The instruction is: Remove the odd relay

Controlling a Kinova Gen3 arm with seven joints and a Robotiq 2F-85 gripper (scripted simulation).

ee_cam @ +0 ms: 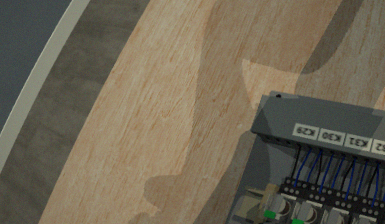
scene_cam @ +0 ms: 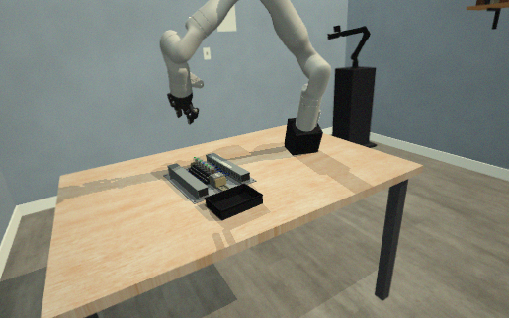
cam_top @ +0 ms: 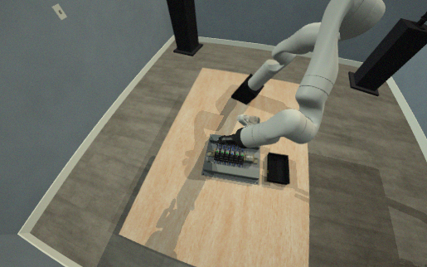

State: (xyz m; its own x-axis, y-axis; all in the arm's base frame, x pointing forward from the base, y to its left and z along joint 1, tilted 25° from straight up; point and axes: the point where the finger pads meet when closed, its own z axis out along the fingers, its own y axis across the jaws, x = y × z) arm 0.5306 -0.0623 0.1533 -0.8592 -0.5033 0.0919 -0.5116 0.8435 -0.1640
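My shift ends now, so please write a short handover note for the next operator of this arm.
End effector: partly open, holding nothing, above the table.
Relay panel: flat on the table.
Black parts tray: beside the panel, empty.
Done: no relay in the tray.
Left: identify the odd button, pull that relay, place it in the tray.

Black tray (cam_top: pixel 278 168) (scene_cam: pixel 234 201); grey ducts (scene_cam: pixel 188 181) (ee_cam: pixel 323 117); wires (ee_cam: pixel 337 172) seemingly blue and black.

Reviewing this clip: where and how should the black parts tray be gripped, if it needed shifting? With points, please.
Probably one long side wall of the tray (cam_top: pixel 278 155) (scene_cam: pixel 233 211), pincer (scene_cam: pixel 189 118) coming from above, fingers straddling it: the tray sits flat, open-topped, with thin upright walls.
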